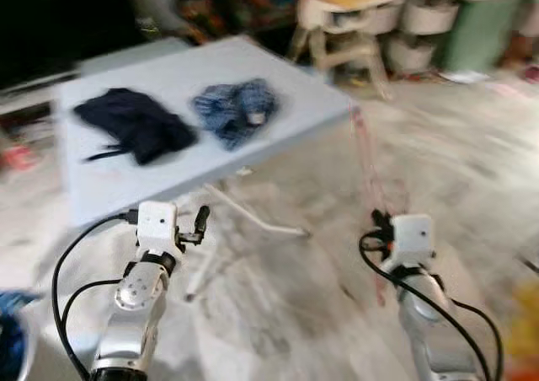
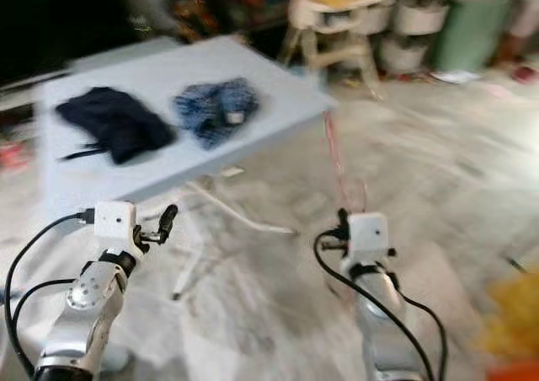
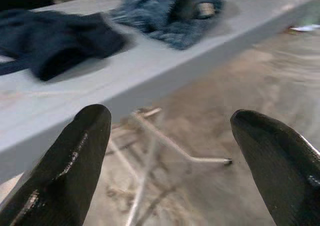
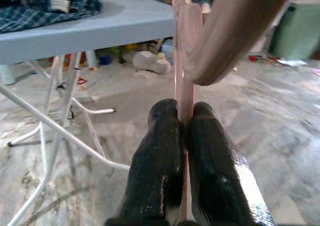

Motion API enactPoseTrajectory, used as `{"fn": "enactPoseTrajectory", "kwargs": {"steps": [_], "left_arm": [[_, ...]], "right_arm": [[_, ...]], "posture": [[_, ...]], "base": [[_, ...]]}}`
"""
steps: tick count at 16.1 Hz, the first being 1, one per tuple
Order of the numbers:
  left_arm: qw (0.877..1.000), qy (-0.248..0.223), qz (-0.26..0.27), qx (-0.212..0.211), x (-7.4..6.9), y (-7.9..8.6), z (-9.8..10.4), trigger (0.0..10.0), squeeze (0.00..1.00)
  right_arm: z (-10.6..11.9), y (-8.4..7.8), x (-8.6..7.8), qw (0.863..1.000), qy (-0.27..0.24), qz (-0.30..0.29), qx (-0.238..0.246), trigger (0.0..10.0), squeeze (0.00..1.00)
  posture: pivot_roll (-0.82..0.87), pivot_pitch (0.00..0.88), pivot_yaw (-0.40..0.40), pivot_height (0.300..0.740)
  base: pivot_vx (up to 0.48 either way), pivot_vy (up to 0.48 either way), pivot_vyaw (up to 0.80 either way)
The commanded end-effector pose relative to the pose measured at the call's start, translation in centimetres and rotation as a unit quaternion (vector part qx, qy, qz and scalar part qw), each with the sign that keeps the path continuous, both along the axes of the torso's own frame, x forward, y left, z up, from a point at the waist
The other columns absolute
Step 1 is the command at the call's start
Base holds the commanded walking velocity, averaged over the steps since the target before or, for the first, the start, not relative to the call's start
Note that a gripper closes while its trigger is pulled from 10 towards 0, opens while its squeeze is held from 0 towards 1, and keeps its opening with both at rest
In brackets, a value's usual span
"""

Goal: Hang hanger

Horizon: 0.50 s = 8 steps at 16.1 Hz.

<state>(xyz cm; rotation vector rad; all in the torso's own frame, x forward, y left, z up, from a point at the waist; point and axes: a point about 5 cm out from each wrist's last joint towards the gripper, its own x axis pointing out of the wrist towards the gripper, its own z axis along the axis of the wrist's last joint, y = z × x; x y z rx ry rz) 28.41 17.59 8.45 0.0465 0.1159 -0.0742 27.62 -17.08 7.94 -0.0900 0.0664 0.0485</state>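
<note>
From my seat the head views are smeared with motion blur; I can still sort out the scene. My right gripper has its two black fingers pressed together on a thin pink hanger; the hanger rises from the pinch, and in the left eye view it shows as a pale pink line running up from about five o'clock toward the near right corner of the table. My left gripper is spread wide with nothing between its fingers; it sits at about seven o'clock, just below the table's front edge. On the light grey tabletop lie two garments, near each other but apart; a dark navy garment at ten o'clock and a blue checked garment closer to centre. White folding legs stand under the table on the marbled floor; a cream stool stands at one o'clock, beyond the table.
</note>
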Motion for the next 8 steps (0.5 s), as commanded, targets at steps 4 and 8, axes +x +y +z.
{"fn": "enactPoseTrajectory", "kwargs": {"steps": [4, 8], "left_arm": [[0.999, -0.008, -0.022, -0.032, 0.76, -0.49, 0.37, 10.0, 0.00], [0.999, -0.009, -0.025, -0.037, 0.97, -0.45, 0.32, 10.0, 0.00]], "right_arm": [[0.83, 0.11, 0.33, 1.000, -0.015, 0.004, -0.003, 10.0, 0.00], [0.86, 0.04, 0.29, 1.000, -0.015, 0.002, -0.004, 10.0, 0.00]], "posture": [[-0.13, 0.000, 0.102, 0.740], [-0.14, 0.000, 0.103, 0.740]], "base": [[0.000, 0.000, -0.80], [0.275, 0.209, -0.80]]}}
